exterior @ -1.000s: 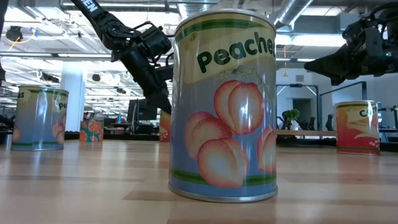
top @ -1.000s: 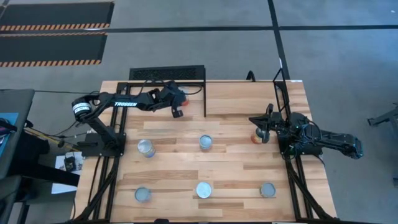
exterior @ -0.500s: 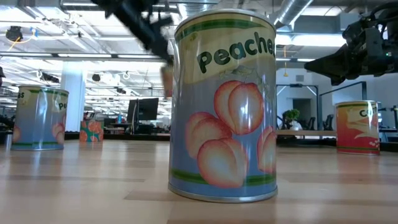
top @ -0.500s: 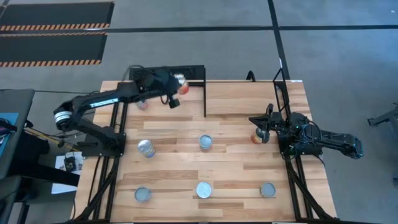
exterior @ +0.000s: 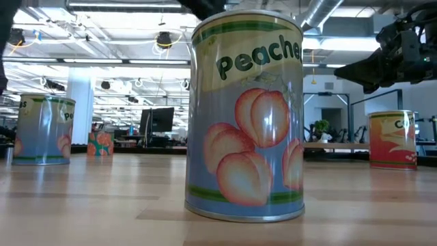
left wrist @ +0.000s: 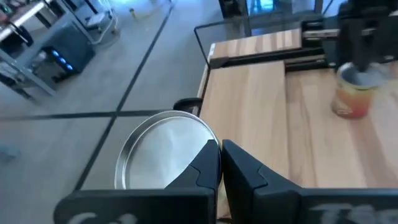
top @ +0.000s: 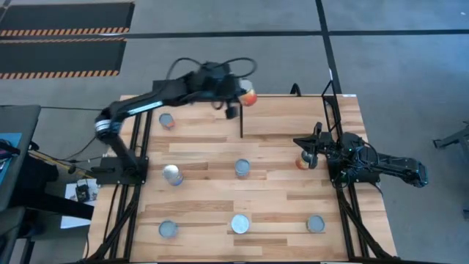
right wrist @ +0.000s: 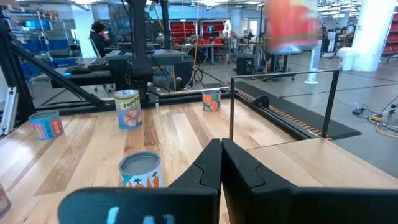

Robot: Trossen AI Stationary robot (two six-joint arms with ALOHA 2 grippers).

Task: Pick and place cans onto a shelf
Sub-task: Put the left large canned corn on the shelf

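You can read "Peache" on the big can (exterior: 246,113) up front, probably "Peaches" cut off by the curve. Red can (exterior: 392,140) on the right starts with "C", rest's unreadable.

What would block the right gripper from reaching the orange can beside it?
Probably nothing: the orange can stands on open wood just beside the shut right gripper, no can between. The left gripper, holding the carried can, is far off.
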